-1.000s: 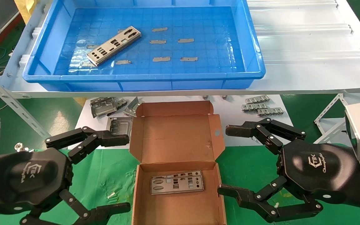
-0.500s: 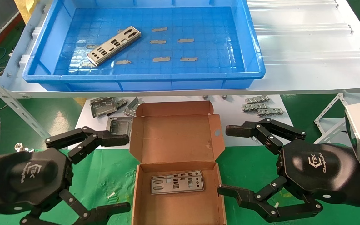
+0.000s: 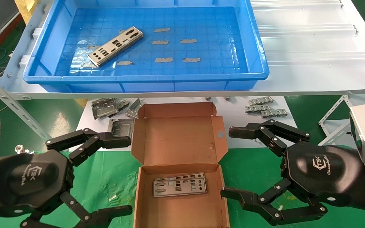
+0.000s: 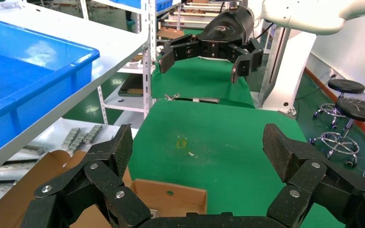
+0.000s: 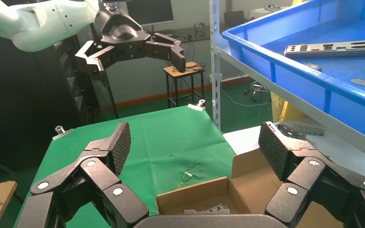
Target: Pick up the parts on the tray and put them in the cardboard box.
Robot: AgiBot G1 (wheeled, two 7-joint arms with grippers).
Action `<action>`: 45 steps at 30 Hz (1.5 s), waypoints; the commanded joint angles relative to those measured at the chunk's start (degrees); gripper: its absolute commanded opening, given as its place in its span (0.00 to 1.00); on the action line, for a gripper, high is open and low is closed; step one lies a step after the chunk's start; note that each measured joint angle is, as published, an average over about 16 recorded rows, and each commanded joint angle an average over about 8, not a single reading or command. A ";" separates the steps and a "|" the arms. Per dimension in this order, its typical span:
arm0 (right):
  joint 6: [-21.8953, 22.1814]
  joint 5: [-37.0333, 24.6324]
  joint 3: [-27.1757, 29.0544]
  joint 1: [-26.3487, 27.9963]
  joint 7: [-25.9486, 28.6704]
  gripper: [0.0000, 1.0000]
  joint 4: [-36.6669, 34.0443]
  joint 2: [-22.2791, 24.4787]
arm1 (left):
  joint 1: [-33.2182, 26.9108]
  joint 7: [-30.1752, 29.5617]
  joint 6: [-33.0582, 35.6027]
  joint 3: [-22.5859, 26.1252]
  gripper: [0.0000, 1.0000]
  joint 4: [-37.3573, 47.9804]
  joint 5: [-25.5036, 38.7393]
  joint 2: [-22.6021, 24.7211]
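Observation:
One silver-grey punched plate (image 3: 116,46) lies at an angle in the left part of the blue tray (image 3: 144,83) on the upper shelf; it also shows in the right wrist view (image 5: 331,48). The open cardboard box (image 3: 179,142) sits on the green table below, lid flap up, with stacked plates (image 3: 179,185) inside. My left gripper (image 3: 128,173) is open and empty to the left of the box. My right gripper (image 3: 230,163) is open and empty to its right. Both hover low by the box, apart from it.
Several small grey strips (image 3: 162,42) lie on the tray floor. Bent grey brackets (image 3: 105,107) and small ribbed pieces (image 3: 265,107) lie on the white lower board behind the box. The white shelf (image 3: 312,47) extends right of the tray. Metal frame rails (image 3: 8,101) stand at the left.

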 commanded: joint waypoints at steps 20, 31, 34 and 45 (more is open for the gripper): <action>0.00 0.00 0.00 0.00 0.00 0.00 0.00 0.00 | 0.00 0.00 0.00 0.00 1.00 0.00 0.00 0.00; 0.00 0.00 0.00 0.00 0.00 0.00 0.00 0.00 | 0.00 0.00 0.00 0.00 1.00 0.00 0.00 0.00; 0.00 0.00 0.00 0.00 0.00 0.00 0.00 0.00 | 0.00 0.00 0.00 0.00 1.00 0.00 0.00 0.00; 0.00 0.00 0.00 0.00 0.00 0.00 0.00 0.00 | 0.00 0.00 0.00 0.00 1.00 0.00 0.00 0.00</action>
